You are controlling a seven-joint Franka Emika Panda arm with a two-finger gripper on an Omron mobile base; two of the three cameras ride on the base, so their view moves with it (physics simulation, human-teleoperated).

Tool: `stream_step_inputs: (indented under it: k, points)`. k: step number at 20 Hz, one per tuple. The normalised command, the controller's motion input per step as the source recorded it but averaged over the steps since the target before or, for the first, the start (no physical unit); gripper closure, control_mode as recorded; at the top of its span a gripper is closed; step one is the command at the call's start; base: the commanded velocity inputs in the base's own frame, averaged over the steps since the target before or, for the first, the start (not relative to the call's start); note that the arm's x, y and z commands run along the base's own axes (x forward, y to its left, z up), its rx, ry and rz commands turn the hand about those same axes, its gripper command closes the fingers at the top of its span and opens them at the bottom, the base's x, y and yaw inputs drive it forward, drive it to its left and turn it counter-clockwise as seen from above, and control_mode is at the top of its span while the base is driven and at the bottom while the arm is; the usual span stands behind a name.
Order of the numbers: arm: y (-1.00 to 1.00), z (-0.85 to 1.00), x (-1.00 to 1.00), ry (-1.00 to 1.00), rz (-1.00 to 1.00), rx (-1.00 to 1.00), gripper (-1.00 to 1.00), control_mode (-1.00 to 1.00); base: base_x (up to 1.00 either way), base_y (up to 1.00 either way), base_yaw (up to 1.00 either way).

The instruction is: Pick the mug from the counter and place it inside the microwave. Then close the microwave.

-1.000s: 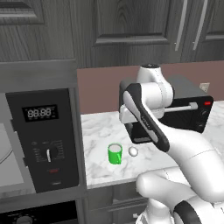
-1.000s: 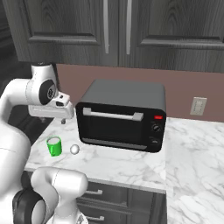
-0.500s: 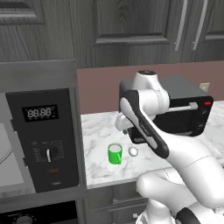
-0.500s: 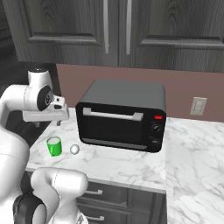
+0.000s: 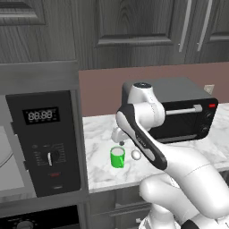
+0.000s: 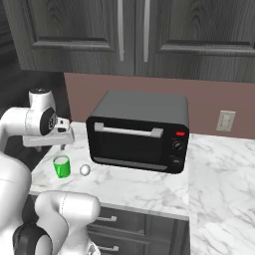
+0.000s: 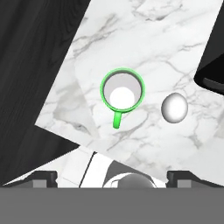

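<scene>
The white arm's two-finger gripper (image 6: 62, 145) hangs just above the small bright green cylindrical mug (image 7: 122, 92), its dark tips spread wide with nothing between them. The mug stands upright on the white-grey veined marble counter (image 5: 105, 167), near the front edge, so nothing is done: grasping, carrying to the large dark grey built-in microwave (image 5: 42, 143) at the left, and closing all remain. A small white ball (image 7: 174, 107) lies just beside the mug and the black boxy countertop oven (image 6: 138, 131) stands beyond; the left side looks open.
</scene>
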Motion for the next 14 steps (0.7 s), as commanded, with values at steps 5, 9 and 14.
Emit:
stream_step_inputs:
  k: [5, 9, 14]
  points:
    - [0.11, -0.26, 0.00, 0.00, 0.00, 0.00, -1.00, -1.00, 0.00, 0.00, 0.00]
    - [0.02, -0.39, 0.00, 0.00, 0.00, 0.00, -1.00, -1.00, 0.00, 0.00, 0.00]
    - [0.00, -0.28, 0.00, 0.00, 0.00, 0.00, -1.00, -1.00, 0.00, 0.00, 0.00]
